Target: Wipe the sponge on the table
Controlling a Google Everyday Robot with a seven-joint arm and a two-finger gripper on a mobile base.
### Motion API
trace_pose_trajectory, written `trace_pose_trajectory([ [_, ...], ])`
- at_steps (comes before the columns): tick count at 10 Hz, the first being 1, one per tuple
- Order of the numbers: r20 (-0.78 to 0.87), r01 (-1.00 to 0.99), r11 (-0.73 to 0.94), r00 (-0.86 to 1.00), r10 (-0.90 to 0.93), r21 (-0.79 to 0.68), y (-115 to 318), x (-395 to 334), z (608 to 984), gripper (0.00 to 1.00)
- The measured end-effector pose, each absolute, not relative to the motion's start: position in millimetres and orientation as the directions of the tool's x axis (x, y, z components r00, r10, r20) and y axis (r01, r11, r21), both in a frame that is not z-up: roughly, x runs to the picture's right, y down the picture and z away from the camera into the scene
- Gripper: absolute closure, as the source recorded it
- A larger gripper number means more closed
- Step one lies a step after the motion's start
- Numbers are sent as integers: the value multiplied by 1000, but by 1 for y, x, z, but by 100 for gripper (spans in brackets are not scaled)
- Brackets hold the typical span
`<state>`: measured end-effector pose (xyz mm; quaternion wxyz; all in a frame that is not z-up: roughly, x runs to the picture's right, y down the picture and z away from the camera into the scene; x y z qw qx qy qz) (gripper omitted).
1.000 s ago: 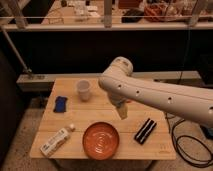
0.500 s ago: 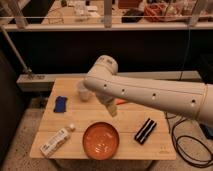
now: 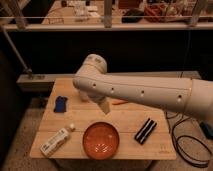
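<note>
- The gripper (image 3: 104, 106) is hanging over the middle of the table (image 3: 125, 146), at the end of the white arm (image 3: 145, 92) that is reaching in from the right; whether it is open or closed cannot be told
- The sponge (image 3: 60, 104) is lying flat near the table's left edge, well apart from the gripper
- The orange plate (image 3: 101, 140) is sitting at the near edge, in front of the gripper; the white bottle (image 3: 56, 141) is lying to its left and the black ribbed block (image 3: 145, 131) to its right
</note>
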<state>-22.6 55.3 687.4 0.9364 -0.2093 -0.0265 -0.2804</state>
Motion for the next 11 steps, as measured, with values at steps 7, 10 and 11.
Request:
trace_pose_trajectory([
  [7,193,623,712,780,-595,-323,46,-55,698,20],
  [10,206,655,691,754,-623,-307,44,-66,701,20],
  [11,210,665,684,746,-632,-300,43,-70,702,20],
])
